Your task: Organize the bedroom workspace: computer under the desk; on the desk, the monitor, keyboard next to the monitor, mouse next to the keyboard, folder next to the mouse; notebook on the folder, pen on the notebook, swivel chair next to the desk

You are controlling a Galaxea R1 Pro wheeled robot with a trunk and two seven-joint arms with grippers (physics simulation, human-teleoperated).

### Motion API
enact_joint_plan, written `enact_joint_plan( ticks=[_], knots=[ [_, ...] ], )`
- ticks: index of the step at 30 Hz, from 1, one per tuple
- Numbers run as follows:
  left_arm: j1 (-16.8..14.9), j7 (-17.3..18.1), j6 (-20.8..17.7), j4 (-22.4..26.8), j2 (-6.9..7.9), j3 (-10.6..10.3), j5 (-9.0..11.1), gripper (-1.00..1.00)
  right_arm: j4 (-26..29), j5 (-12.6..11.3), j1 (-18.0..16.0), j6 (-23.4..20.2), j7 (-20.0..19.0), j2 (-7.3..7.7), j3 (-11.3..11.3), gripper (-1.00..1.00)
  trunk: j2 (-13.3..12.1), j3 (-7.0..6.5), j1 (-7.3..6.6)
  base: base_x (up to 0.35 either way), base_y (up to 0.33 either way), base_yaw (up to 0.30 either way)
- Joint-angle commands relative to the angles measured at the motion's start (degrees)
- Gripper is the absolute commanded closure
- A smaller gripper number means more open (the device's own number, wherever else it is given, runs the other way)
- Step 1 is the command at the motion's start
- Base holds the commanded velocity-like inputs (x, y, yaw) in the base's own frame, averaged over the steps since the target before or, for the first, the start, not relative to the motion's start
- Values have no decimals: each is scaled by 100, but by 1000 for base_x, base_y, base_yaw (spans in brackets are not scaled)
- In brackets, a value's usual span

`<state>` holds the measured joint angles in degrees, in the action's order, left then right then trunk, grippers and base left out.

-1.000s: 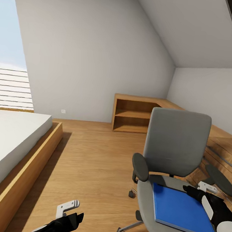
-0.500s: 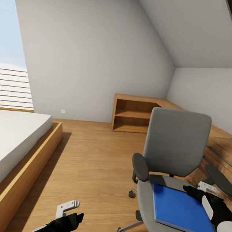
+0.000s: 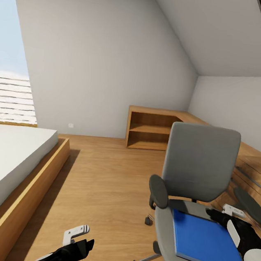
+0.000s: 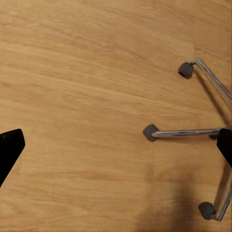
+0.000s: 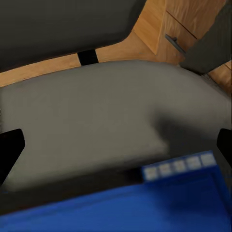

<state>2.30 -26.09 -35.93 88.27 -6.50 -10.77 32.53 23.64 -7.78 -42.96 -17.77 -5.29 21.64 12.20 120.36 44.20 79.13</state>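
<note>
You are at the folder pickup: your right gripper (image 3: 229, 211) hangs wide open and empty over the blue folder (image 3: 208, 242) on the swivel chair (image 3: 197, 173), so lower and close on its edge.

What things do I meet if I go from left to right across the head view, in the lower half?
bed → left gripper → chair with the folder on its seat → right gripper
</note>
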Motion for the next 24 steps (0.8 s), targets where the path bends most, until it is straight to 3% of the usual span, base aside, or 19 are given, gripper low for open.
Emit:
enact_joint_plan(
  ticks=[1,24],
  knots=[
    [-1,-54,8,10,0,-4,60,-100,9,-31,-1,-33,-19,-2,28,-100,2,5,2,235,0,0],
    [-1,-54,33,6,0,4,52,-100,1,-31,-1,-33,-16,-2,27,-100,2,5,2,24,0,0]
  ],
)
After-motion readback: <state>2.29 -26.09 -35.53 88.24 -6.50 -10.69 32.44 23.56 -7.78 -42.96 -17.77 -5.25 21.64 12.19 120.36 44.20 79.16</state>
